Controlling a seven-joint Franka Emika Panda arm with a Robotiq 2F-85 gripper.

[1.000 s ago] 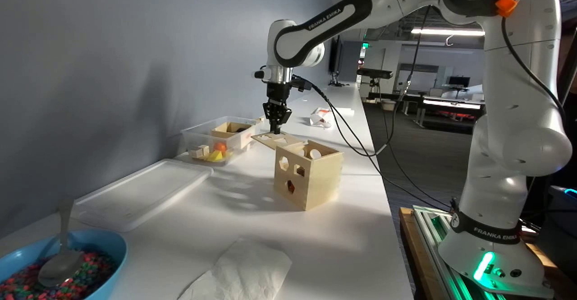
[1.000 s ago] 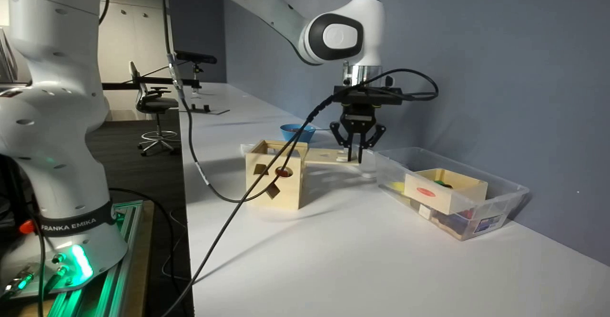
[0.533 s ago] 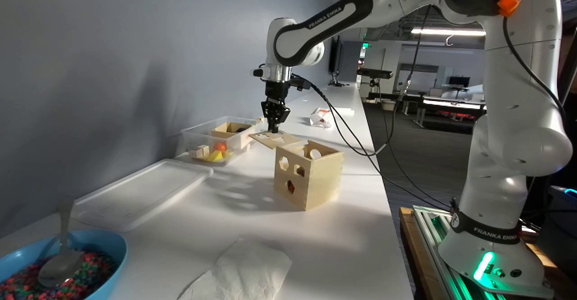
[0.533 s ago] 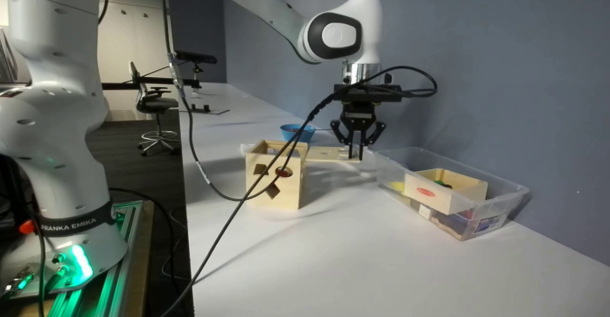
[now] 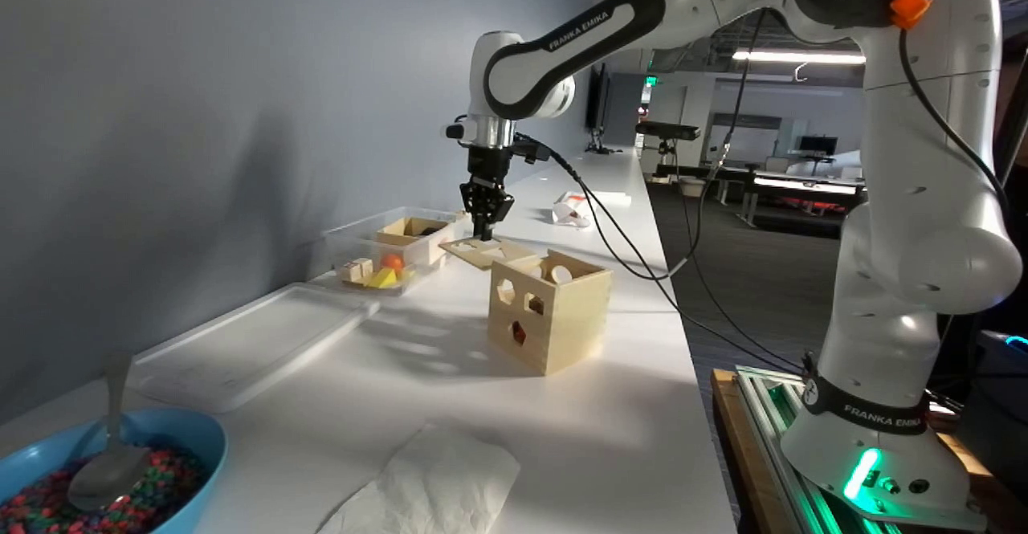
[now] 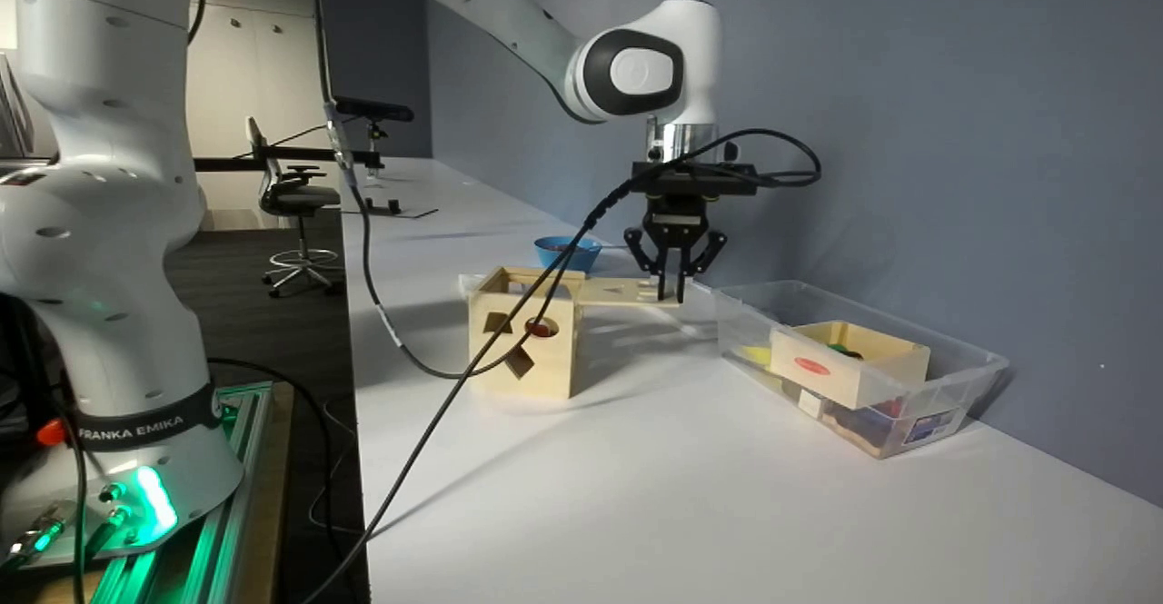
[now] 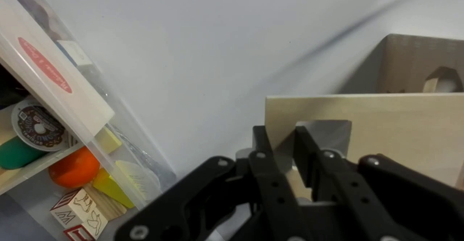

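while the end effector (image 6: 670, 299) pinches the end strip of a wooden shape-sorter lid (image 7: 395, 128), the lid extends sideways from it toward the shape-sorter cube (image 5: 566, 317), above the white worktop (image 6: 727, 495); whether its far edge touches the cube's rim is unclear. on the opposite side, a clear plastic bin (image 6: 740, 324) stands near the grey-blue wall (image 6: 954, 150).

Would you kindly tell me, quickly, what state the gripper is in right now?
Gripper: closed, holding the wooden panel with cut-out holes near one end.
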